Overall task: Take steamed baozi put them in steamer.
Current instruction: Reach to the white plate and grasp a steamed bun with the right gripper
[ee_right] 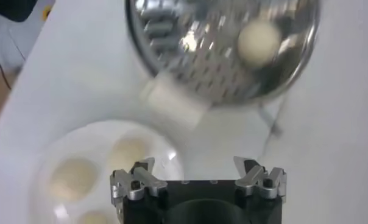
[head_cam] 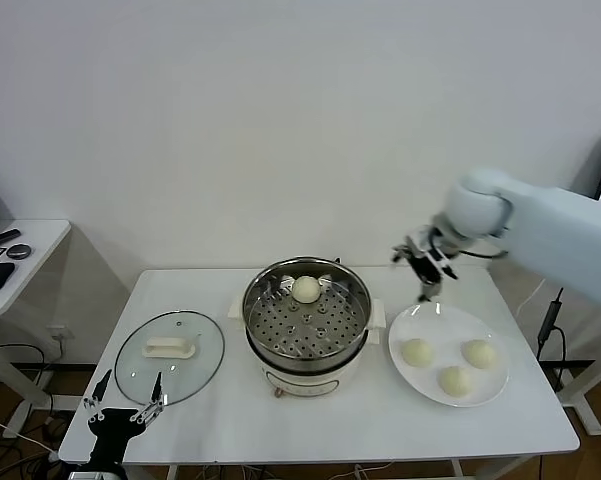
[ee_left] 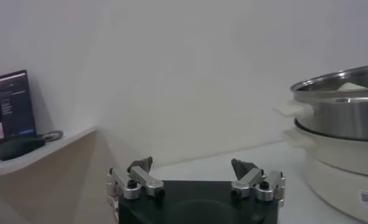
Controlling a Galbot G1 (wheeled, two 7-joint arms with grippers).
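Baozi (head_cam: 306, 289) sat on steamer (head_cam: 306, 330) tray, far side; 3 more baozi (head_cam: 417, 351) on plate (head_cam: 422, 321) to right. R gripper (head_cam: 421, 264) hung over table between steamer and plate, above plate's far edge, jaws wide, nothing held. L gripper (head_cam: 127, 410) parked low at near-left table corner by lid (head_cam: 170, 348), jaws wide, empty. Risks, as judged: buns soft, hard pinch would dent/tear; off-centre grab could let bun roll off plate; low carry could clip steamer rim.

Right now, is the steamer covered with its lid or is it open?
Open. The steamer has no lid on it: its perforated tray and one baozi show, and the glass lid lies on the table beside it.
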